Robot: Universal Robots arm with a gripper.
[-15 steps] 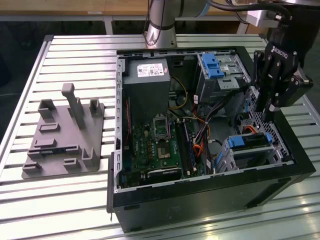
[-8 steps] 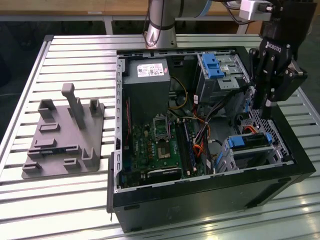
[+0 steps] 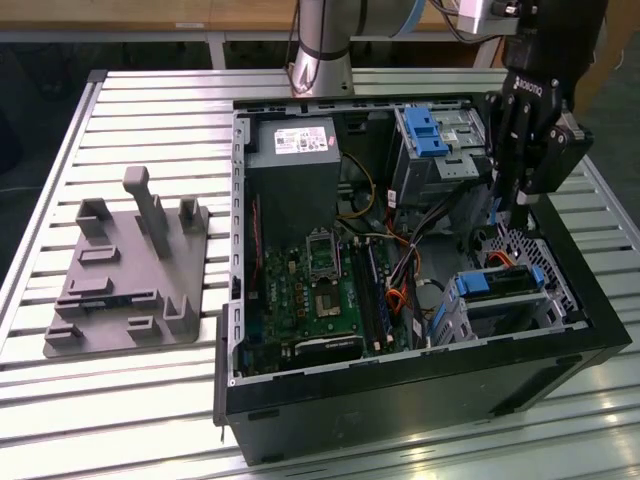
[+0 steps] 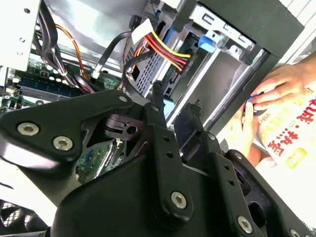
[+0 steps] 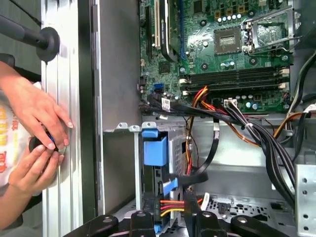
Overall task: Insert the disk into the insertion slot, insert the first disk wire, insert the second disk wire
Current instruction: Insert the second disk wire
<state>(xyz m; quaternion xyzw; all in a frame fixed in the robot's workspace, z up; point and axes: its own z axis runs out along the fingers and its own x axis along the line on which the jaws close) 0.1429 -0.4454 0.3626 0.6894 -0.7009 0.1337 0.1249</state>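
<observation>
While the disk (image 3: 497,283) lay in the insertion slot (image 3: 505,318) at the exterior view's lower right, the gripper (image 3: 510,220) hung just above it; it gripped nothing.

You've got a slatted aluminium table (image 3: 150,420) under the open black computer case (image 3: 400,425), and its slats show on every side of the case. To the exterior view's left of the case, close beside it, a grey plastic fixture plate (image 3: 130,290) with upright posts sits on the slats. Beyond the case, past the table's far edge, there's pale wooden furniture (image 3: 120,12). Dark floor (image 3: 20,140) lies off the table on the fixture's side of the case. Bright light glares off the slats on the camera side of the case.
</observation>
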